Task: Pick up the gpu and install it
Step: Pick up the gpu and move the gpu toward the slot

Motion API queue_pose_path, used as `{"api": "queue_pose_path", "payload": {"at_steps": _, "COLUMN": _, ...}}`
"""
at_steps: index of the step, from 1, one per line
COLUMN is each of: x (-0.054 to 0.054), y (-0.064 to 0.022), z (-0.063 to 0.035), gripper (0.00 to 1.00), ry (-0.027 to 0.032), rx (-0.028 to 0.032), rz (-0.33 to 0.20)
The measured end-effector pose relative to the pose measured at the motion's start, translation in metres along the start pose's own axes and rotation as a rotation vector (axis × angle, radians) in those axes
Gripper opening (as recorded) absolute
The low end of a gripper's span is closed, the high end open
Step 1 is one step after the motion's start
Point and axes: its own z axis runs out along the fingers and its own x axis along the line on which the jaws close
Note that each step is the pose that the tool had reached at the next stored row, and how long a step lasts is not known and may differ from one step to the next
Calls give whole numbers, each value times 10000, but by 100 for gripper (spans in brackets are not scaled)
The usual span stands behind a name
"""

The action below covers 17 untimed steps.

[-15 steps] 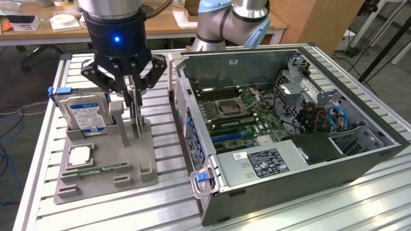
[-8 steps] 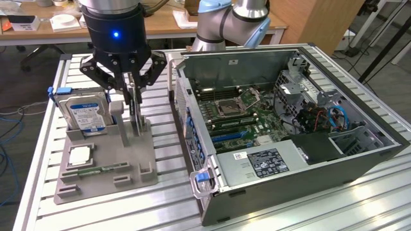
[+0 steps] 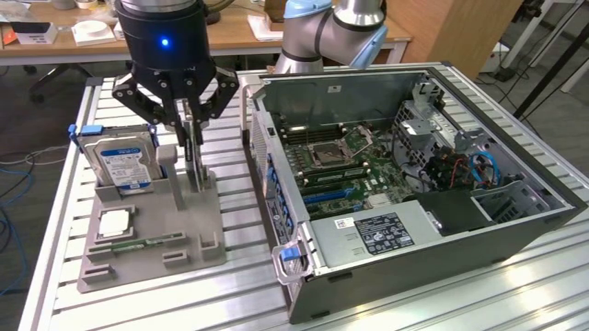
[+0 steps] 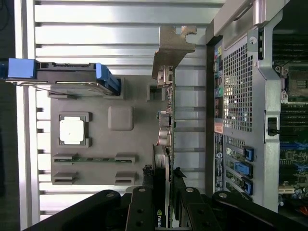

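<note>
End effector part-closed, clamped on upright gpu seated in grey holder; risk: card binds in slot, tilts in grip.

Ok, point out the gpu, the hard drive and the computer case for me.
gpu (image 4: 169,53), wrist view, silver end bracket.
hard drive (image 3: 124,164), exterior view, blue label.
computer case (image 3: 442,258), exterior view, dark outer wall.
</note>
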Motion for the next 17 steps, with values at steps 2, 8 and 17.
{"api": "queue_pose_path", "payload": {"at_steps": 2, "x": 0, "y": 0, "z": -16, "gripper": 26, "ry": 1, "rx": 0, "rz": -1}}
{"api": "queue_pose_path", "payload": {"at_steps": 8, "x": -1, "y": 2, "z": -55, "gripper": 26, "ry": 0, "rx": 0, "rz": 0}}
{"api": "queue_pose_path", "payload": {"at_steps": 17, "x": -2, "y": 5, "z": -111, "gripper": 26, "ry": 1, "rx": 0, "rz": 0}}
